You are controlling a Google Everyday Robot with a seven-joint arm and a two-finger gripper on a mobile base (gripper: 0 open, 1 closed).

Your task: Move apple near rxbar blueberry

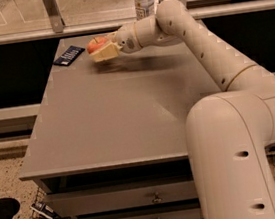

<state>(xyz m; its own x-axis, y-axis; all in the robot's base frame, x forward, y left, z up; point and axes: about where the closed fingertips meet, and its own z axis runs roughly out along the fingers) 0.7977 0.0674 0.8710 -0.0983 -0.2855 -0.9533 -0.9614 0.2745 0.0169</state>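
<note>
Near the rxbar blueberry, the tool grips the half-hidden apple.

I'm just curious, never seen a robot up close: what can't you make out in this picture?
Camera view:
Apple: underside hidden by the gripper clamped on it, above the table's far side.
Bar: lettering too small to read.
Bottle: base hidden behind the arm.

My arm reaches from the worktop's right edge toward its far left corner, with the elbow bent high. My gripper hangs above the surface near the far edge, wrist level, fingers clamped on the apple.
</note>
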